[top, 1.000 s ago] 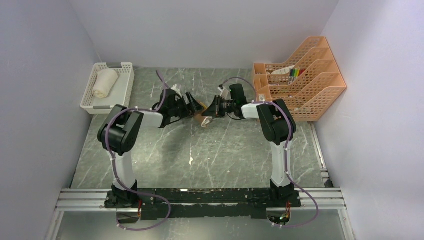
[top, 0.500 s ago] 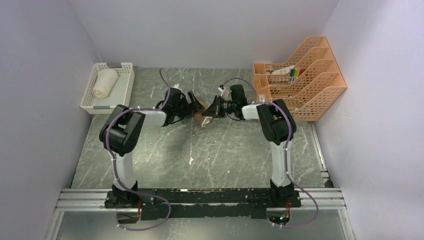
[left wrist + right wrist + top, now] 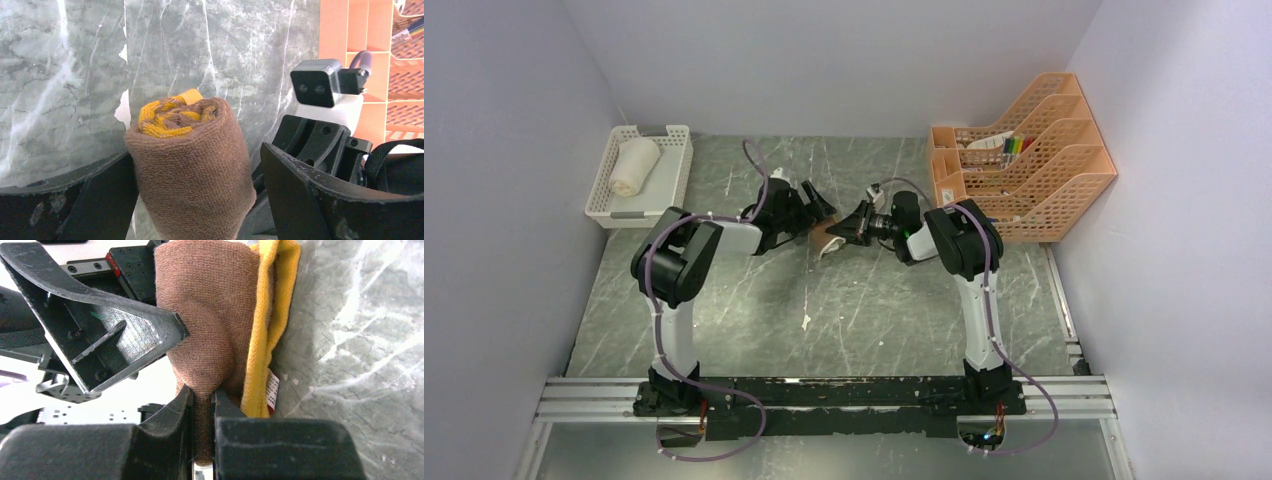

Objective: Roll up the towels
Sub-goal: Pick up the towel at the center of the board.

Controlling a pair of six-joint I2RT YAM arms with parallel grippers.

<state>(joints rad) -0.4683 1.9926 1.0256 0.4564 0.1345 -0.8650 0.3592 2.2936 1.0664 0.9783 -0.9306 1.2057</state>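
Grey marble table (image 3: 874, 310) — pale lavender walls (image 3: 824, 60).

Grey marbled table (image 3: 854, 320) here. White basket (image 3: 676, 170) sits at its far-left corner, orange rack (image 3: 1064, 190) far right. Brown towel (image 3: 824, 238), rolled, at mid-table.

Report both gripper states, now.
Left gripper: open, fingers either side of the rolled brown towel.
Right gripper: closed, pinching a fold of the brown towel.

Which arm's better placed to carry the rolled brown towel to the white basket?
Likely left: the left gripper straddles the brown towel, and the white basket sits on its side. The right gripper only pinches a fold.
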